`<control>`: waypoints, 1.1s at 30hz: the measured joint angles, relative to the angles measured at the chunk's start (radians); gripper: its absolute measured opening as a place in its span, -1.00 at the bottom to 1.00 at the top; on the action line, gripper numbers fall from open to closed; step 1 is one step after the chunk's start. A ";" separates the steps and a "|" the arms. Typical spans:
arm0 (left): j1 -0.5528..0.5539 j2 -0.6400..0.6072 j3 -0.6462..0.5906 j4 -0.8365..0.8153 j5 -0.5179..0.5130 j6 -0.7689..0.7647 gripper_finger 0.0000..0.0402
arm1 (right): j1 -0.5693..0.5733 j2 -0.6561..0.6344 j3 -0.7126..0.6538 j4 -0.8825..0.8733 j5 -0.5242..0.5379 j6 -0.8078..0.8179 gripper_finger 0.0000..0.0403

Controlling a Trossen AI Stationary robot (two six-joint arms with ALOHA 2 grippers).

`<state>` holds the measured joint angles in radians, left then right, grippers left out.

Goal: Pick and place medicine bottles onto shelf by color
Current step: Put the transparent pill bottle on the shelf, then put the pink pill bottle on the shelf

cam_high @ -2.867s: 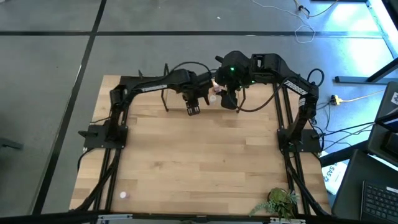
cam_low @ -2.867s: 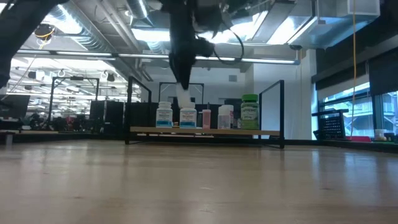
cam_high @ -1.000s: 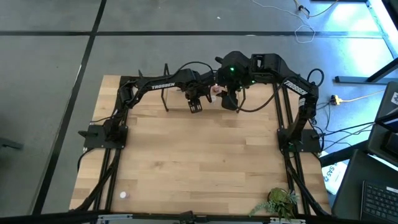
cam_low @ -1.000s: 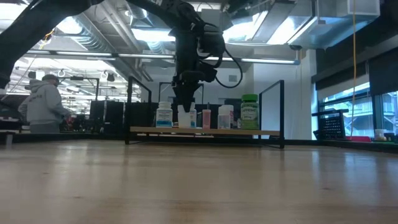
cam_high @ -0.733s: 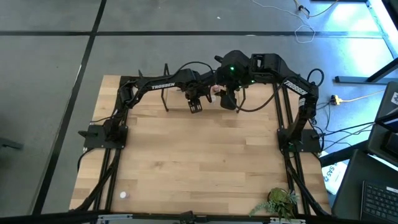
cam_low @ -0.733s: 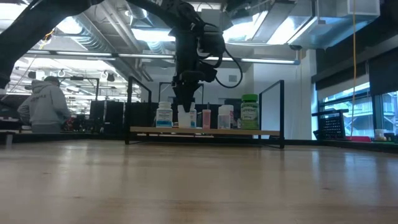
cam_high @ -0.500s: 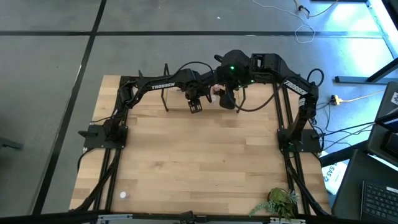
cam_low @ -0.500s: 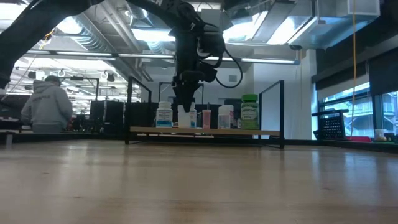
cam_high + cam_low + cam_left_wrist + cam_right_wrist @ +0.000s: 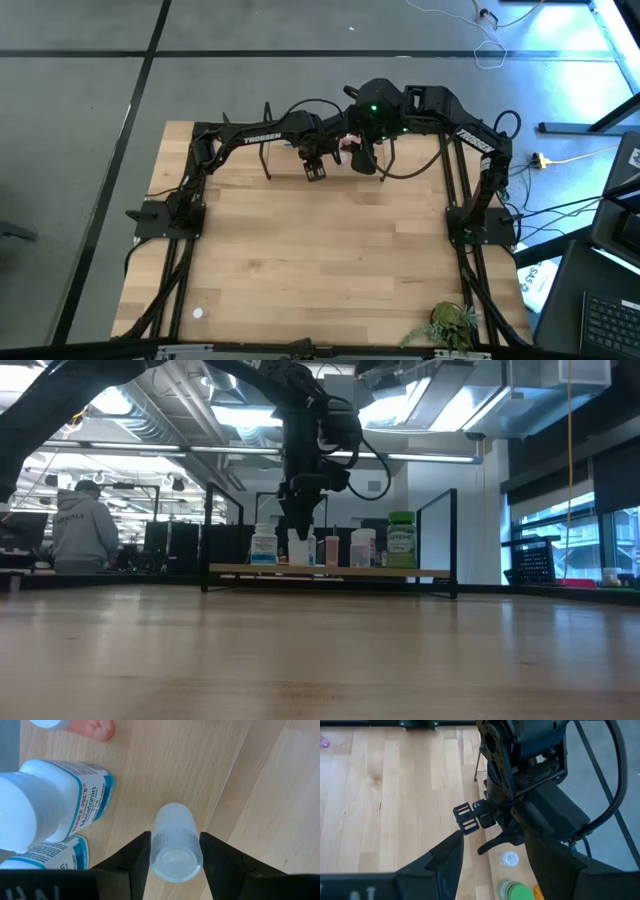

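Translucent round bottle [image 9: 176, 842], pale wood shelf [image 9: 165, 765]

You see even overhead lighting, with ceiling lights [image 9: 235, 415] glaring in the low view. The nearest bottle [image 9: 30, 815] blurs out of focus.

Grey floor [image 9: 80, 90] crossed by dark seams fills the upper high view. At low view's left a person in a grey hoodie [image 9: 82, 530] stands under ceiling lights [image 9: 235, 415]; windows [image 9: 570, 525] glow at right.
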<state>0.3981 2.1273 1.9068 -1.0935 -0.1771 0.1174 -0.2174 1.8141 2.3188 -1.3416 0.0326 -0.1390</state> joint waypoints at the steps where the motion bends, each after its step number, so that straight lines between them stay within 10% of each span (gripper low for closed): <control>1: 0.000 0.000 0.000 0.000 0.000 -0.003 -0.21 | 0.000 0.000 0.000 0.000 0.000 0.000 0.06; 33: -0.018 0.000 0.107 -0.085 -0.050 0.025 0.16 | 0.000 0.000 0.000 -0.001 0.000 0.000 0.06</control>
<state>0.3802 2.1273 2.0135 -1.1790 -0.2272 0.1420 -0.2175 1.8141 2.3188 -1.3430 0.0326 -0.1392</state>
